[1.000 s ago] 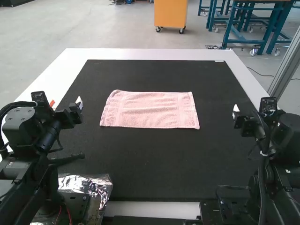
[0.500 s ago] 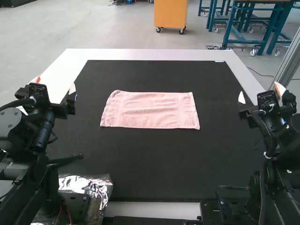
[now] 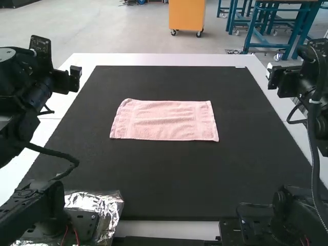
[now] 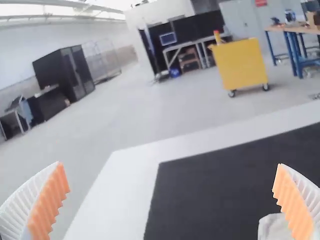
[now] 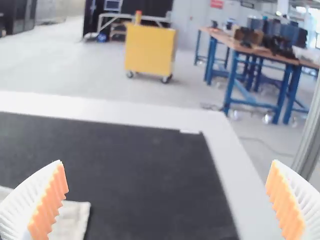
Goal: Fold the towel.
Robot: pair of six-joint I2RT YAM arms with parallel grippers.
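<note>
The left gripper is hanging left of the towel, its fingers spreading wide. The towel is lying flat on the mat. The right gripper is hanging beyond, right of it, fingers also spreading wide.

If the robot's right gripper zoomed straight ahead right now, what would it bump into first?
It's hard to say. The black mat's far corner shows between the right gripper's open fingers, but depth is unclear, so whether it would bump into the mat or skim over it can't be told.
</note>
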